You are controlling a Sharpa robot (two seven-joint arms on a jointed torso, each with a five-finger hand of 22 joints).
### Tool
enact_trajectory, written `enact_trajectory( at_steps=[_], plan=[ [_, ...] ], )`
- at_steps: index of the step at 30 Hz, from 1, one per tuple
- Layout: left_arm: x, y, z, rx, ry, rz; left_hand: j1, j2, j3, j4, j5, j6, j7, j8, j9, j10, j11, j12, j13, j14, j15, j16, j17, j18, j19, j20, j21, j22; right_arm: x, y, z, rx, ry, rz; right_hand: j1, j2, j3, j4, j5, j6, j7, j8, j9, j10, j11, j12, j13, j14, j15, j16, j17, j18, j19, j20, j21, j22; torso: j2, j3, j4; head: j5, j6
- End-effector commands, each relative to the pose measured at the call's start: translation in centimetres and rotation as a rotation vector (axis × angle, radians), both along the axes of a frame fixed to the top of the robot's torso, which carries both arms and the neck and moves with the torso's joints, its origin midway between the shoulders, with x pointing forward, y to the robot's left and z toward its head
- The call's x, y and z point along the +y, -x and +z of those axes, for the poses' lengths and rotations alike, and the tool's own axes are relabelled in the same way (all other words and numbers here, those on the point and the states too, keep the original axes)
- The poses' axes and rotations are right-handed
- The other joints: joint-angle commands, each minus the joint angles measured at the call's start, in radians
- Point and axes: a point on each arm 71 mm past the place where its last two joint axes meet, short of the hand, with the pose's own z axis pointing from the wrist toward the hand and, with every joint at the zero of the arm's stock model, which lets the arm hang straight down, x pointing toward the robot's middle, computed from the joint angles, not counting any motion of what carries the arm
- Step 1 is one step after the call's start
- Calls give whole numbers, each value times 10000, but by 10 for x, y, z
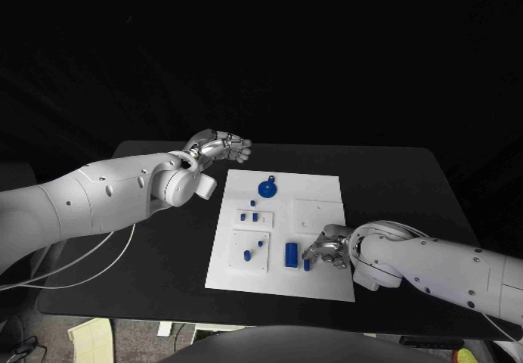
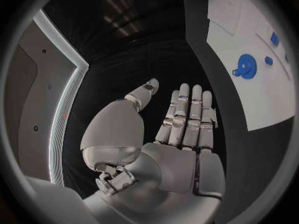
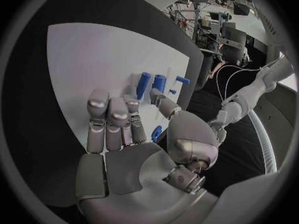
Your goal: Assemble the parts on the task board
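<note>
1. Head view: nearest the camera, the right hand [image 1: 327, 252] hovers low over the near right part of the white board [image 1: 316, 283], its silver fingers curled down beside a blue block [image 1: 292, 254]. A small blue piece [image 1: 307, 265] shows at its fingertips; whether it is pinched I cannot tell.
2. The board is a flat, matte rectangle on the black table [image 1: 403, 170]. A round blue gear-like disc [image 1: 267, 188] lies near its far end, and small blue pegs [image 1: 255, 217] stand in a raised square on its left side.
3. The left hand [image 1: 218, 145] is lifted beyond the board's far left corner, fingers loosely bent, nothing in it.
4. Left wrist view: the left hand [image 2: 177, 134] is flat and open, fingers straight and side by side, thumb apart, holding nothing. The toothed blue disc [image 2: 244, 65] lies on the board well away from it.
5. Right wrist view: the right hand [image 3: 121, 134] has its fingers curled over the board, thumb bent inward. Blue cylinders [image 3: 151, 84] stand just past the fingertips, and a blue piece [image 3: 156, 132] sits by the thumb; a grip is not clear.
</note>
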Motion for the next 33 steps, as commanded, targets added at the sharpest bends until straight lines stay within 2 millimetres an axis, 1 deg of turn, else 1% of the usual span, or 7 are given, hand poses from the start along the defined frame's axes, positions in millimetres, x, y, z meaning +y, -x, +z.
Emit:
enact_trajectory(
  at_steps=[1, 12, 14, 16, 21, 28, 33],
  plan=[
    [-2, 0, 1, -15, 124, -131, -22, -15, 24, 60, -29, -64, -10, 68, -17, -28, 15, -25, -16, 50, 33, -51, 11, 161, 58, 27, -62, 13, 3, -1, 2, -285, -246, 147, -144, -58, -123, 16, -56, 59, -5, -32, 2, 1, -8, 18, 13, -17, -95, -17, -12, 440, 30, -83, -9, 86, 3, 4, -8, 1, -21],
    [-2, 0, 1, -17, 123, -125, -20, -17, 23, 62, -29, -67, -8, 68, -19, -29, 16, -25, -18, 51, 33, -55, 16, 162, 60, 27, -67, 18, 0, 2, 1, -4, -275, 461, -142, -152, -340, -109, -54, 34, -15, -34, 25, -18, -19, 19, 24, -31, -109, -14, -5, 440, 22, -145, -23, 82, 1, 12, -9, 6, -13],
    [-2, 0, 1, -15, 124, -128, -20, -17, 22, 62, -29, -68, -7, 68, -20, -29, 16, -26, -18, 51, 33, -55, 16, 162, 60, 27, -67, 19, -1, 4, 1, 123, -356, 666, -70, -249, -387, -182, -54, 18, -13, -38, 31, -27, -18, 17, 27, -35, -109, -15, -4, 440, 17, -161, -26, 84, 1, 11, -8, 7, -9],
    [-2, 0, 1, -16, 127, -132, -19, -16, 22, 63, -29, -68, -7, 69, -20, -29, 17, -26, -19, 51, 33, -56, 17, 162, 60, 27, -68, 20, -3, 7, 1, 212, -454, 778, 446, -533, -570, -251, -46, -29, -1, -43, 59, -61, -8, 21, 43, -45, -104, -16, 2, 440, 0, -209, -16, 100, 4, 10, -11, 0, -5],
    [-1, 0, 1, -13, 125, -131, -18, -13, 23, 64, -28, -69, -7, 69, -21, -30, 17, -26, -20, 51, 33, -57, 19, 162, 61, 27, -70, 22, -5, 10, 0, 485, -546, 918, 983, -688, -1093, -257, -54, -66, 2, -41, 107, -85, -4, 20, 52, -65, -99, -25, 10, 440, -48, -217, -37, 101, 1, 13, -16, 6, -16],
    [-1, 0, 1, -13, 130, -140, -8, -9, 27, 61, -22, -70, -8, 70, -22, -30, 16, -26, -21, 51, 33, -61, 22, 163, 61, 26, -74, 26, -6, 15, -4, 728, -435, 1026, 1366, -648, -1513, -266, -53, -55, -7, -35, 138, -88, -12, 21, 55, -75, -105, -25, 22, 440, -82, -212, -49, 105, 2, 10, -17, -35, -75],
    [-1, 1, 0, -2, 130, -137, -4, -7, 28, 60, -20, -71, -8, 71, -23, -31, 16, -26, -22, 51, 32, -62, 25, 163, 61, 26, -77, 28, -9, 13, -6, 540, -181, 821, 1460, -467, -1634, -262, -52, -19, -18, -22, 151, -81, -21, 19, 53, -76, -111, -24, 27, 440, -88, -203, -56, 103, 1, 9, -9, -44, -90]
  ],
)
